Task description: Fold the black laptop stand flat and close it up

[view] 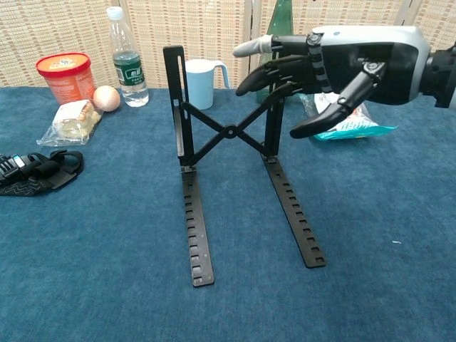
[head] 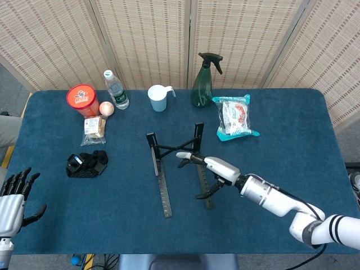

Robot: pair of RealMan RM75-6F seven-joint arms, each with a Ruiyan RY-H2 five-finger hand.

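Note:
The black laptop stand (head: 160, 180) stands unfolded in the middle of the blue table, its two notched rails flat and its two uprights raised, joined by a crossed brace (view: 228, 132). My right hand (head: 216, 169) hovers above the stand's right rail with fingers spread and holds nothing. In the chest view this right hand (view: 342, 64) is large and high, in front of the right upright and clear of it. My left hand (head: 12, 199) hangs off the table's near left corner, fingers apart and empty.
Along the back stand a red tub (head: 82, 99), a water bottle (head: 116, 90), a pale blue cup (head: 158, 98) and a green spray bottle (head: 203, 81). A snack bag (head: 235, 117) lies at the right, a black strap bundle (head: 86, 163) at the left.

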